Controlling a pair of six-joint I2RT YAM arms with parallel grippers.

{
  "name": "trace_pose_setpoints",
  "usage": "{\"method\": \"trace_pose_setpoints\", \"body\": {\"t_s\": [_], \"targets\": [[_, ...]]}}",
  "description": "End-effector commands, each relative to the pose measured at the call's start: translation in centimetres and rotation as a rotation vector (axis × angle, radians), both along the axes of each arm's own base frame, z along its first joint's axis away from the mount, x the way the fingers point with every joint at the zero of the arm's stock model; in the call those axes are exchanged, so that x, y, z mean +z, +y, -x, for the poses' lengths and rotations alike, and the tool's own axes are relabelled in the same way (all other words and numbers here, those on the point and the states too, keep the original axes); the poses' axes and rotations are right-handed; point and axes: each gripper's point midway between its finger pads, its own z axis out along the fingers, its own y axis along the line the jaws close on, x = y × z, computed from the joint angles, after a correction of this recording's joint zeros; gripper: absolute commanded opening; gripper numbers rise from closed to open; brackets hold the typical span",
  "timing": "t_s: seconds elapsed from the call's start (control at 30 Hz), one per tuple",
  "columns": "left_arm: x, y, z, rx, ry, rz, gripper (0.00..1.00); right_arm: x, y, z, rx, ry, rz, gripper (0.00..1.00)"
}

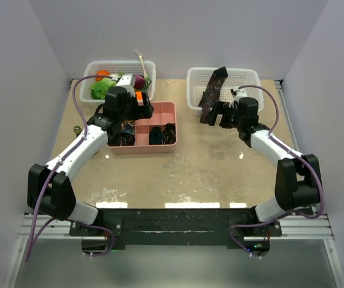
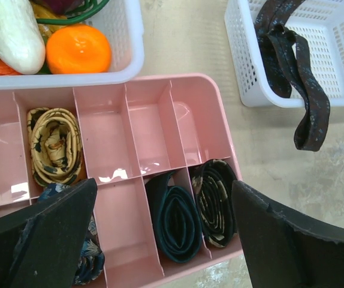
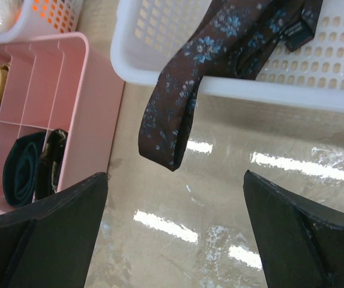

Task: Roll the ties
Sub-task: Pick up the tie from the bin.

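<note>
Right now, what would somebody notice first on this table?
Probably the brown flowery tie dangling over the front rim of the right-hand basket. Next, the pink tray left of centre, with rolled ties tucked in its compartments, and a bright orange in the left-hand basket behind it.

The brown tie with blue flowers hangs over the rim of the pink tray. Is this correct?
Not quite. The brown tie hangs over the rim of the white basket, not the pink tray, which stands beside it. The right wrist view shows this.
</note>
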Motion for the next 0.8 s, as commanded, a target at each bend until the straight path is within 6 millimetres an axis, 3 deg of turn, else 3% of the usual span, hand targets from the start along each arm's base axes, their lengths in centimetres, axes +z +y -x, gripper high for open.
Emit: {"method": "trace_pose_setpoints", "body": {"t_s": [0.0,0.2,0.23,0.47,0.63,0.77], "targets": [[2.1,-1.4,-0.2,-0.064,-0.066,0.077,1.0,-0.4,1.3,-0.4,0.043,-0.009,-0.061,0.99],[2.6,-2.6,0.0,-0.133,-0.088,0.106,1.0,-1.8,2.4,-1.1,0.062,-0.022,-0.134,0.98],[2.6,-2.7,0.1,-0.144,-0.09,0.105,1.0,-2.6,2.5,-1.2,0.055,-0.003,-0.148,0.96],[2.3,-2.9,0.1,-0.16,-0.087,0.097,1.0,-3.4,3.6,-3.0,0.055,-0.02,-0.229,0.81],[1.7,-3.1,0.1,-0.173,-0.072,0.098,1.0,-2.8,4.3,-3.8,0.057,-0.044,-0.305,0.66],[1.5,-3.3,0.2,-0.183,-0.069,0.105,1.0,-2.0,4.5,-4.1,0.058,-0.075,-0.333,0.6]]}}
